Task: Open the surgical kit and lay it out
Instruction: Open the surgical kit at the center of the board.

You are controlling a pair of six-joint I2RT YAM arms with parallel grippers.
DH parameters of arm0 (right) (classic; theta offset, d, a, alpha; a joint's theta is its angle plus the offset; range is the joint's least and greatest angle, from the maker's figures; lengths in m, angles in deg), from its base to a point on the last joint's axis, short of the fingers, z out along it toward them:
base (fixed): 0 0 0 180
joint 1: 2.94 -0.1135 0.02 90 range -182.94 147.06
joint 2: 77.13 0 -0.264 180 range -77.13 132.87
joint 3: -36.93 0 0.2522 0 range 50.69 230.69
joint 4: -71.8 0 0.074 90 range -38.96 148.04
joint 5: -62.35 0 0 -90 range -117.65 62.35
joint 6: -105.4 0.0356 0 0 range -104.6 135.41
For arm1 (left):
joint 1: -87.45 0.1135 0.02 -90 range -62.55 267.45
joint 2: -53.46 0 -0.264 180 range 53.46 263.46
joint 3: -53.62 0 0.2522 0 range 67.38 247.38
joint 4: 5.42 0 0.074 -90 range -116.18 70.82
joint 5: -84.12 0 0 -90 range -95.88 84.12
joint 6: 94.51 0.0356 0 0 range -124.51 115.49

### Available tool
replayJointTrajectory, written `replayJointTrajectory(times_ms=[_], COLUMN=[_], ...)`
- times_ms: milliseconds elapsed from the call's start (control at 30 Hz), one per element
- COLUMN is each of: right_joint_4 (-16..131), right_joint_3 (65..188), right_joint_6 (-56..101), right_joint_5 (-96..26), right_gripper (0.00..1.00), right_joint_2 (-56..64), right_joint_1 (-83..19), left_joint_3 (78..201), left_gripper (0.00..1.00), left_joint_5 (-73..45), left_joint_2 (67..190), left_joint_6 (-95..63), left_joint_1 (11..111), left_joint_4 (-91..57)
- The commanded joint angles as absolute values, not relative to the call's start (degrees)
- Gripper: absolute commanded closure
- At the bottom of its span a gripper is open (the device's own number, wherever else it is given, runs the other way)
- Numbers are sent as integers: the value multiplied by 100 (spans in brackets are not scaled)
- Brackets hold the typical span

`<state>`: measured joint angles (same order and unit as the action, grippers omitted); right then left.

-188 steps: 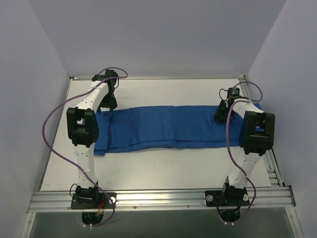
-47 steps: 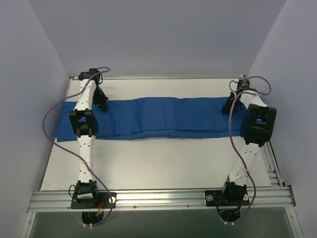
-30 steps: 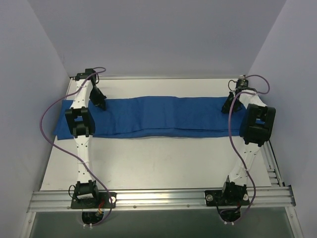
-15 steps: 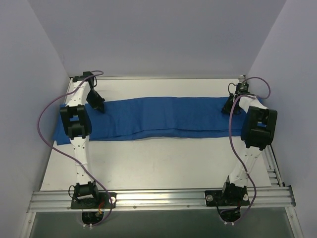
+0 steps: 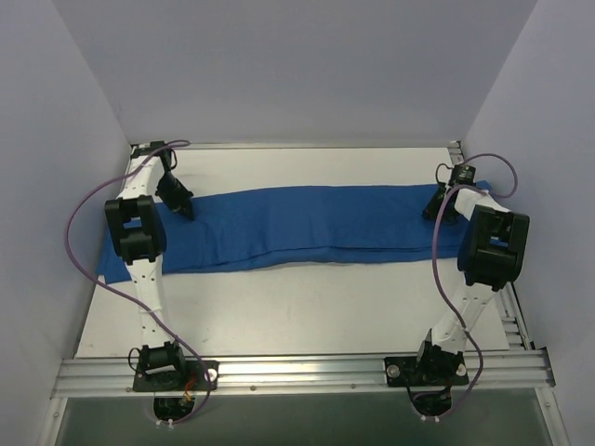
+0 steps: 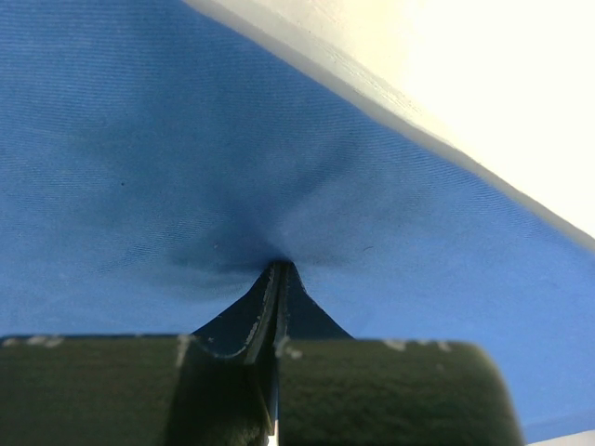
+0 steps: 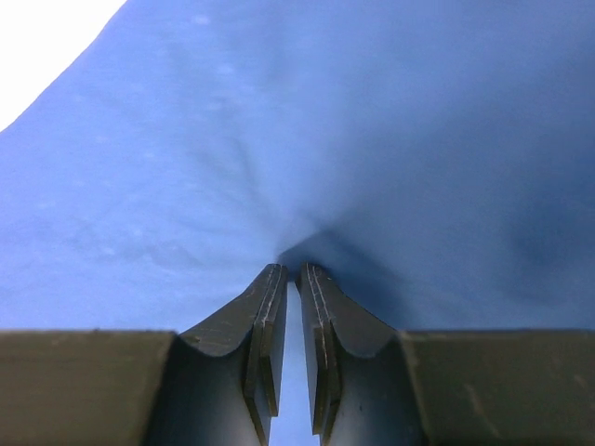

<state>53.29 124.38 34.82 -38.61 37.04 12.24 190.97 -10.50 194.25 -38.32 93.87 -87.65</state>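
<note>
The white counter point(image 5: 297, 307) is carrying the royal-blue cloth wrap point(image 5: 307, 225), lying as a long, creased band. The jaws of the left gripper point(image 6: 278, 268) and the right gripper point(image 7: 290, 269) are pinching its left and right ends.

From above, the left arm point(image 5: 138, 243) crosses the blue cloth point(image 5: 307, 223) and covers a strip near its left end. The right arm point(image 5: 493, 249) hides most of its right end. The tips of the left pincer point(image 5: 186, 211) and right pincer point(image 5: 434, 209) are too small there to make out. In both wrist views the cloth runs past the picture's edges, and what lies within its folds cannot be told.
</note>
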Motion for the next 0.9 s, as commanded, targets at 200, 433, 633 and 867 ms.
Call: replayJointTrajectory(times_ms=[200, 433, 633, 867], right_joint_4=[3519, 3334, 4124, 4230], right_joint_3=[11879, 11795, 10634, 9886], right_joint_6=[3192, 3746, 4853, 4915], right_joint_5=[-2912, -3695, -4539, -4760], right_gripper=[82, 58, 37, 39], right_joint_2=[3546, 2545, 1314, 760], right_joint_1=[1684, 1639, 1569, 1534], left_joint_3=[18709, 18410, 18120, 17873], left_gripper=[98, 74, 65, 64], left_joint_5=[-148, -385, -728, -948], left_joint_2=[19725, 18866, 18162, 17774], left_joint_6=[-3352, -3510, -3554, -3510], left_joint_1=[9572, 9414, 9045, 8833], left_joint_4=[-9011, -8879, -8747, -8747])
